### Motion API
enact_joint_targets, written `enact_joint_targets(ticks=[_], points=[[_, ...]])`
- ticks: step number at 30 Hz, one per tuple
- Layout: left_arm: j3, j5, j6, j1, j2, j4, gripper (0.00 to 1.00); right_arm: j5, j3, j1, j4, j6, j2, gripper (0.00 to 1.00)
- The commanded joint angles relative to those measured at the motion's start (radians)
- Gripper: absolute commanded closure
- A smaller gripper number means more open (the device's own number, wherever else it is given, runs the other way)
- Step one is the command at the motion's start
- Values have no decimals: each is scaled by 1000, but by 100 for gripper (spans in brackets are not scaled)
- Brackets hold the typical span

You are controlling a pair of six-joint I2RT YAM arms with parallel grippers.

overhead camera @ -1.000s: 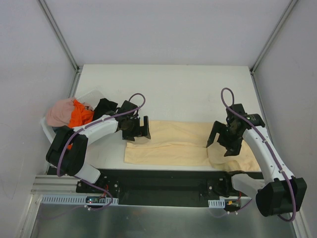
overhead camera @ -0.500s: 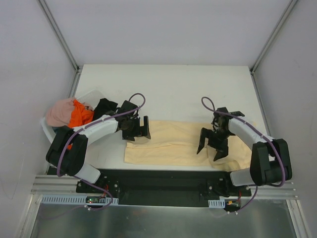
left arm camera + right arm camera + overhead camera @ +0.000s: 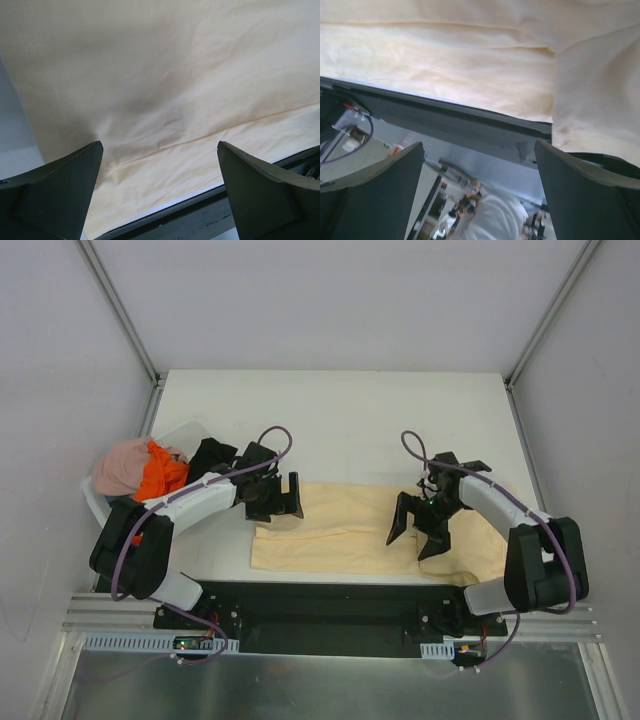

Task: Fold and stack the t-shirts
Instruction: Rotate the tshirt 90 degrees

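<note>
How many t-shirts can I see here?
4: beige shirt spread flat on the table; pink shirt, orange shirt and black shirt heaped at the basket, left. Others may be buried there.

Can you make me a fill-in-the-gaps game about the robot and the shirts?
1. The pale yellow t-shirt lies flat on the white ____.
2. The left gripper and the right gripper both hang over it with jaws ____.
3. On the robot's left, the orange t-shirt sits between the pink t-shirt and the ____ one.
Missing words: table; open; black.
</note>
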Motion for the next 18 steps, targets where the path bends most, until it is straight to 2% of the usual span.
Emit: enact_joint_targets(ticks=[1,3,4,7,12,16,18], points=[[16,-12,26,5,-38,-12,1,144,108,-106,-69,31,-161,4],[25,-10,32,5,-28,-12,1,162,96,-195,-35,37,-209,4],[28,-8,33,5,-25,-12,1,163,84,-303,-14,43,-244,4],[45,4,43,5,-7,-12,1,187,33,-493,42,55,-253,4],[68,13,52,5,22,-12,1,207,41,-571,112,60,-122,4],[74,22,53,5,47,-10,1,222,93,-605,181,74,76,4],[76,25,55,5,60,-12,1,178,142,-623,229,73,188,3]])
